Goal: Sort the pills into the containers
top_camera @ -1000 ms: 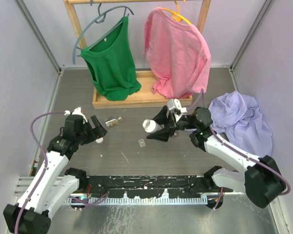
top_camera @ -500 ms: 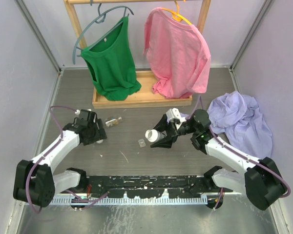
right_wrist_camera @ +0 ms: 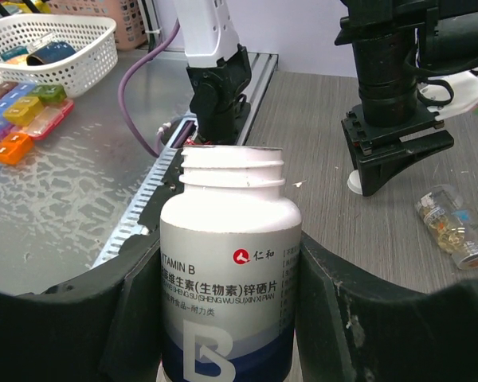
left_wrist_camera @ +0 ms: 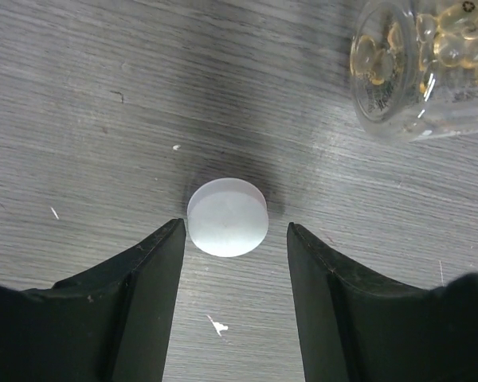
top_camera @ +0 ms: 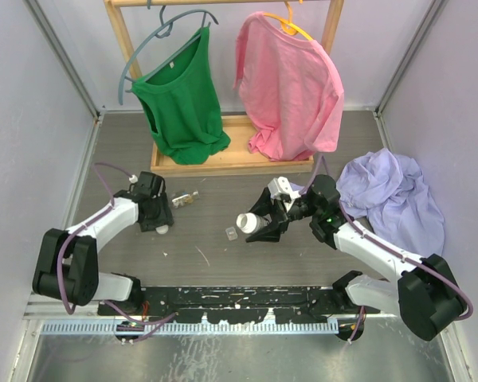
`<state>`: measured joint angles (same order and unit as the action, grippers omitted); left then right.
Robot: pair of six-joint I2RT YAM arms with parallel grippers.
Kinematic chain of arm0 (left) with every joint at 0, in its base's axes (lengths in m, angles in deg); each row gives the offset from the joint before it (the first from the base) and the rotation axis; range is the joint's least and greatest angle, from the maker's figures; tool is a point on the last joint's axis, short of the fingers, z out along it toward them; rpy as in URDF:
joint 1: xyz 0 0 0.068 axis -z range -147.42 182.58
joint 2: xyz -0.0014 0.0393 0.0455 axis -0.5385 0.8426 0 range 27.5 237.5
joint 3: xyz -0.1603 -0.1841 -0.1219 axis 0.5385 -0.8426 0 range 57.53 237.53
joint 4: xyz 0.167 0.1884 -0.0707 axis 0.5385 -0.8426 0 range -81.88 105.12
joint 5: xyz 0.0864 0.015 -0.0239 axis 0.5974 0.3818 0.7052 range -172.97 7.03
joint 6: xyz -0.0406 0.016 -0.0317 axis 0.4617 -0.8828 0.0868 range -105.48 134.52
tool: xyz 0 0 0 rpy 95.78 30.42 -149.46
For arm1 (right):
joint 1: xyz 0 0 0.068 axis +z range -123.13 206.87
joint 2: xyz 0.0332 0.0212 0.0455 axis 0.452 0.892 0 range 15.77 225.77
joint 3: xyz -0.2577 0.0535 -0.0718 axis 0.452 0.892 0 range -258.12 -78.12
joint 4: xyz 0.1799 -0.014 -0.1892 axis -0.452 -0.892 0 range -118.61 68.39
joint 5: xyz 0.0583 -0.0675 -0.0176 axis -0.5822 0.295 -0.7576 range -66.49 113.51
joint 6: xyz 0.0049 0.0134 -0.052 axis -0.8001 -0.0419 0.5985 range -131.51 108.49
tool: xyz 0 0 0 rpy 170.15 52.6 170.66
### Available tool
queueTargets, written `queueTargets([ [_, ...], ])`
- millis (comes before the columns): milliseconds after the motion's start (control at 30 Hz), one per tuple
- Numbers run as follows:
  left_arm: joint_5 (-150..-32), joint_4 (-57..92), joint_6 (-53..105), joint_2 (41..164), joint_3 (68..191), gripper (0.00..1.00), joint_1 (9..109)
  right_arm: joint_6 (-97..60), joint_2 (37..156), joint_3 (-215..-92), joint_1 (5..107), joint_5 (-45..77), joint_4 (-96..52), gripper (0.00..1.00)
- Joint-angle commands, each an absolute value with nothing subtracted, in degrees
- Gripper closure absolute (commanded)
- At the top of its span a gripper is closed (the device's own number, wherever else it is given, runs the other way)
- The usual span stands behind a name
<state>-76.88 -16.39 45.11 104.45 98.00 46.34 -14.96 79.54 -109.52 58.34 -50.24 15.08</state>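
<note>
The sorting looks well along. The right claw (right_wrist_camera: 227, 259) is clamped around a white pill bottle (right_wrist_camera: 231, 199), which stands upright between its jaws with the cap off and the mouth open. No pill can be seen leaving the bottle, and none lies loose on the counter (left_wrist_camera: 80, 95).

The left claw (left_wrist_camera: 234, 231) points down at the counter with its jaws apart. A round white cap (left_wrist_camera: 227, 217) lies flat between the jaw tips, with a sliver of counter showing on each side, so nothing is gripped yet. Beyond this claw and off to its right, a clear vial (left_wrist_camera: 426, 60) lies on its side with yellow capsules inside.

A small clear tub (top_camera: 231, 232) sits on the counter between the two claws, nearer the right one and just beside the bottle's mouth in the overhead view. It is too small to tell whether it holds anything. Judging by this, the bottle's pills have most likely been dealt with, while putting the cap back on remains.

A second ago, the left arm was raised and drawn back, with its claw wide. It has since reached forward and dropped low over the cap, and its jaws are narrowing. The right claw has carried the bottle down and towards the near edge, closer to the tub, with the same hold.
</note>
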Motion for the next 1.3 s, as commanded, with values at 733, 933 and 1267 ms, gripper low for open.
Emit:
queueTargets([
  [733,-72.64,-16.97,47.38,109.15,101.15,0.50,47.62,-14.21,79.20,-112.40,58.16,-52.05,15.19,0.99],
  [933,-72.63,-17.33,47.90,107.87,100.34,0.50,47.84,-14.16,79.23,-112.38,58.16,-52.07,15.13,0.99],
  [1267,-72.16,-18.34,48.52,107.21,100.11,0.50,48.54,-14.24,78.95,-112.24,58.16,-51.98,15.04,0.99],
])
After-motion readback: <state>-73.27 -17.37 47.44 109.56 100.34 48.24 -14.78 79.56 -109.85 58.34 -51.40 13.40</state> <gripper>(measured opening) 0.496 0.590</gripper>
